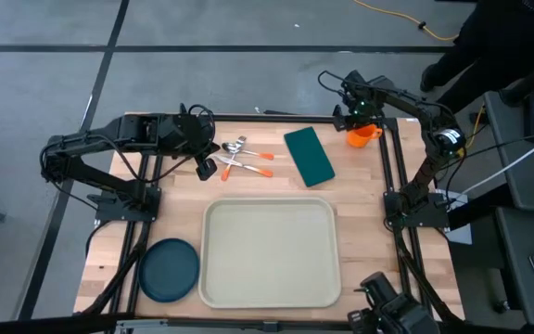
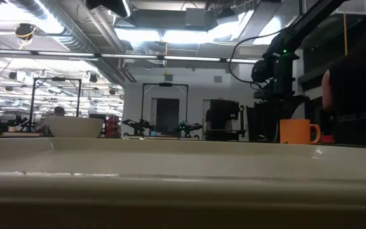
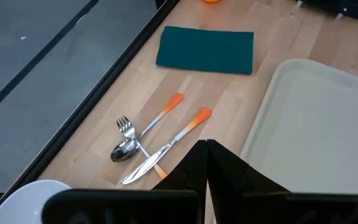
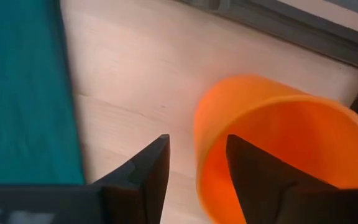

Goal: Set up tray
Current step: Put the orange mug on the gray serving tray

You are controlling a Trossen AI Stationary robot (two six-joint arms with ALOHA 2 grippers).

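High view: even overhead light, counter (image 1: pixel 360 204) bright, shadows soft and short. Low view: room dim, ceiling lights (image 2: pixel 170 35) blown out to glare; tray (image 2: pixel 183 184) rim fills foreground, badly out of focus. Left wrist view: clear, flat light. Right wrist view: orange cup (image 4: pixel 284 149) blurred, edges soft; dark fingers (image 4: pixel 148 171) in shade.

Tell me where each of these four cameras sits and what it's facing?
High: overhead, straight down on tray, both arms.
Low: table height, across the tray rim toward the orange mug, one arm above.
Left wrist: shut left hand, cutlery, napkin.
Right wrist: right hand straddling the mug's rim.
Shared: the mug shows in several views.
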